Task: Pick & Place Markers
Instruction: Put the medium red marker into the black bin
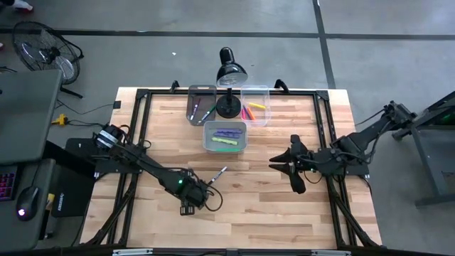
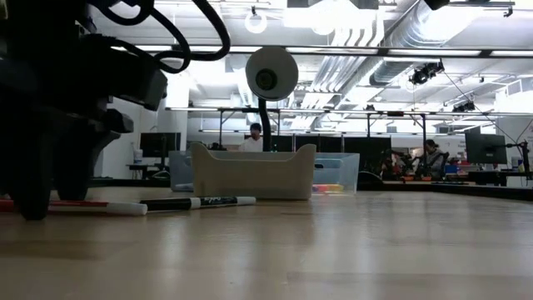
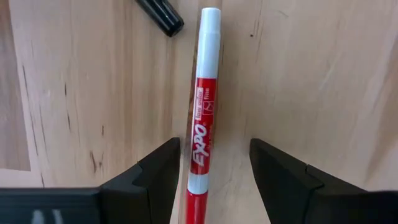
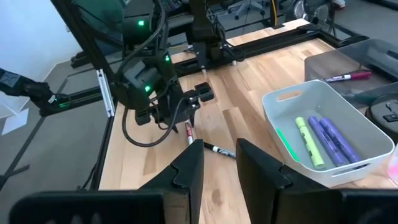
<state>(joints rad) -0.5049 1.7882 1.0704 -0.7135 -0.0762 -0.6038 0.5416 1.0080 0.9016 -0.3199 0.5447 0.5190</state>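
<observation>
- Left gripper (image 3: pixel 211 171) is low over the wooden table (image 1: pixel 270 206), fingers (image 3: pixel 158 171) about half open; a red marker (image 3: pixel 202 124) lies flat between them, touching neither, its white end pointing away past the fingertips
- A black marker (image 3: pixel 160 15) lies on the table just beyond the fingertips, off to one side of the red one, apart from it
- Right gripper (image 4: pixel 219 163) hangs above the table well away from both markers, fingers partly apart and pinching nothing
- Ahead of the right fingers a white bin (image 4: pixel 373 180) holds purple markers (image 4: pixel 333 138) and a yellow-green one (image 4: pixel 308 142); a grey bin (image 1: pixel 201 89) and a clear bin (image 1: pixel 256 121) flank a lamp (image 1: pixel 229 71) farther off
</observation>
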